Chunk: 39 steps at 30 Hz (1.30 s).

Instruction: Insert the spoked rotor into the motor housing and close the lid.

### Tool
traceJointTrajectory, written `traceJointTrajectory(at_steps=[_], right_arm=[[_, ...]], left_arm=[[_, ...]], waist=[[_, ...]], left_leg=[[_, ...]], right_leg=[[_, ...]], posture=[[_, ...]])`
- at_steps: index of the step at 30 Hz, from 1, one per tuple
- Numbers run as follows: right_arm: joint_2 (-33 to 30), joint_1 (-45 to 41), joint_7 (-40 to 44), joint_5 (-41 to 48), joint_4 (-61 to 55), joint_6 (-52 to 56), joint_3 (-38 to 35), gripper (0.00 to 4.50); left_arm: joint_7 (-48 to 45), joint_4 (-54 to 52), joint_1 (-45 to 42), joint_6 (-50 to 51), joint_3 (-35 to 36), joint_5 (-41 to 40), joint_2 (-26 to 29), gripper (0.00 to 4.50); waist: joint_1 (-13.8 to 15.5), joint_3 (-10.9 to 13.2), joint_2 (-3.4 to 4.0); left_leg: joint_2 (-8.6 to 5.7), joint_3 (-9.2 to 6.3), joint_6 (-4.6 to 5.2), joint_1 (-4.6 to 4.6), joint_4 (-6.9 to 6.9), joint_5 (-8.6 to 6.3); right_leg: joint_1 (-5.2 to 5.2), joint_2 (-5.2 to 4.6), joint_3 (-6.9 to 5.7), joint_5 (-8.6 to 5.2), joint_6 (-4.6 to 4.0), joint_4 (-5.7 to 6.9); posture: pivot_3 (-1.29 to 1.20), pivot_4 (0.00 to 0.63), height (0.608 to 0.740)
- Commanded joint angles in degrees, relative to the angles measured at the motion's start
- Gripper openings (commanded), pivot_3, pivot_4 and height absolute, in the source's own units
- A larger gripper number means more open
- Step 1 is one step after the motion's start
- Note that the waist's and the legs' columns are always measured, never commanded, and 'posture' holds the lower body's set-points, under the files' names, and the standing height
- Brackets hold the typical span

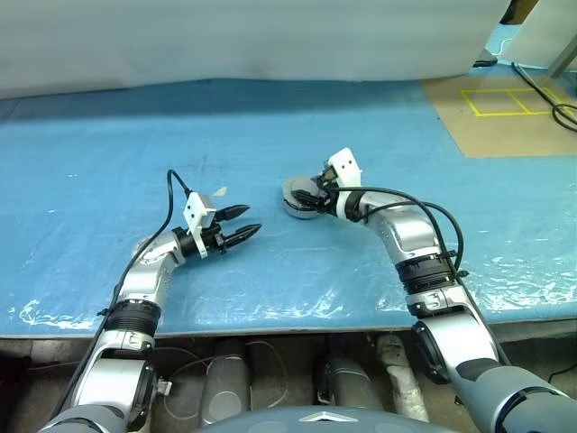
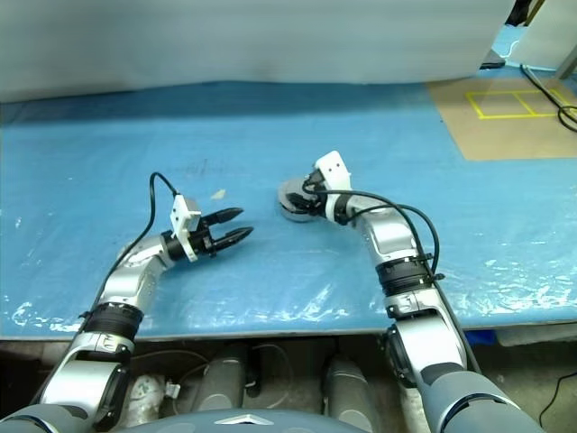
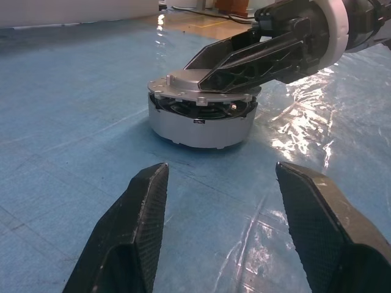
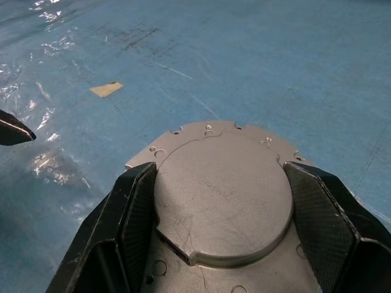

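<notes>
Left wrist view, near to far: the left gripper (image 3: 220,229) shows two black fingers (image 3: 131,235) with a fine cross-hatched grip texture, tapered and spread wide with nothing between them, over blue plastic sheeting (image 3: 61,152) that is glossy and creased. Beyond them stands the housing (image 3: 201,125), a round, shallow cup of pale silver metal with a smooth wall. The lid (image 3: 183,82) rests on it, tilted and not fully seated: a dark gap with ribbing shows under its bolted rim. The right gripper (image 4: 221,210) reaches over the lid from the far side, its fingers set wide to either side of the lid's raised round boss, a dull grey, finely scratched face; the pads press against it. The rotor cannot be made out; the lid hides the inside of the cup. In the eye views the housing lies near the middle of the sheeting, just in front of the right gripper, with the left gripper well apart. A small tan scrap (image 4: 107,89) lies beyond. Farther back: a white sheet (image 1: 252,41), a brown board (image 1: 505,126) marked with yellow tape, black cables (image 1: 541,86)
</notes>
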Motion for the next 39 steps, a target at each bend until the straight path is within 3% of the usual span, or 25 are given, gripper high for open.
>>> traceJointTrajectory(at_steps=[1,12,16,22,25,29,33,39], right_arm=[[-0.01,0.83,0.54,-1.41,-0.59,-1.70,2.30,2.96],[-0.83,2.18,-0.14,-4.62,1.22,-4.51,4.07,2.96],[-0.56,1.62,-2.99,-6.60,5.47,-0.48,4.78,2.96],[-1.39,1.79,-4.86,-9.28,10.07,2.13,6.99,2.96],[-1.83,1.74,-5.01,-10.09,9.67,2.01,7.95,2.96],[-2.07,1.78,-4.24,-9.18,8.02,3.18,7.67,2.96],[-0.79,0.93,-1.63,-1.74,5.43,7.83,1.10,2.96],[-2.34,1.80,0.40,-1.18,1.37,3.42,1.14,2.96]], left_arm=[[-0.12,-1.11,-0.60,-0.95,0.22,-0.23,0.01,3.00],[-0.10,-1.26,-0.43,-0.87,0.26,-0.31,0.02,3.00],[0.03,-1.16,-0.52,-0.96,0.27,-0.27,-0.10,3.00],[0.31,-1.22,-0.48,-1.11,0.37,-0.22,-0.25,3.00],[0.32,-1.42,-0.17,-1.11,0.41,-0.25,-0.15,3.00],[0.36,-1.89,0.31,-0.96,0.45,-0.35,-0.04,3.00],[0.47,-2.16,0.46,-0.93,0.49,-0.42,-0.04,3.00],[0.49,-2.10,0.44,-0.97,0.53,-0.40,0.00,3.00]], waist=[[-0.01,0.00,0.00],[-0.02,0.00,0.00],[-0.02,0.00,-0.01],[0.11,-0.03,-0.04],[0.26,-0.03,-0.05],[0.29,-0.10,-0.14],[0.31,-0.28,-0.40],[0.21,-0.30,-0.40]], left_leg=[[0.00,0.00,0.00,0.00,0.00,0.00],[0.00,0.00,0.00,0.02,0.00,0.00],[0.00,0.00,0.00,0.17,0.00,0.00],[-0.04,0.04,0.17,1.33,-0.32,-0.15],[-0.19,0.04,0.20,1.90,-0.52,-0.18],[-0.40,0.03,0.20,2.49,-1.57,-0.19],[-0.41,0.05,0.18,2.43,-1.56,-0.18],[-0.35,0.07,-0.10,1.50,-1.35,-0.03]], right_leg=[[0.00,0.00,0.00,0.00,0.00,0.00],[0.02,0.00,0.01,0.00,0.00,0.00],[0.16,0.00,0.01,0.00,0.00,0.00],[1.15,-0.05,0.10,-0.10,-0.01,-0.24],[1.60,-0.15,0.15,-0.35,0.41,-0.29],[1.97,-0.18,0.16,-0.36,0.44,-1.30],[2.16,-0.17,0.17,-0.10,0.03,-1.29],[1.46,-0.11,0.06,-0.07,0.05,-1.29]], posture=[[0.00,0.150,0.740],[0.00,0.150,0.740],[0.00,0.150,0.740],[0.00,0.150,0.740],[0.00,0.150,0.740],[0.00,0.150,0.740],[0.00,0.150,0.740],[0.00,0.150,0.740]])
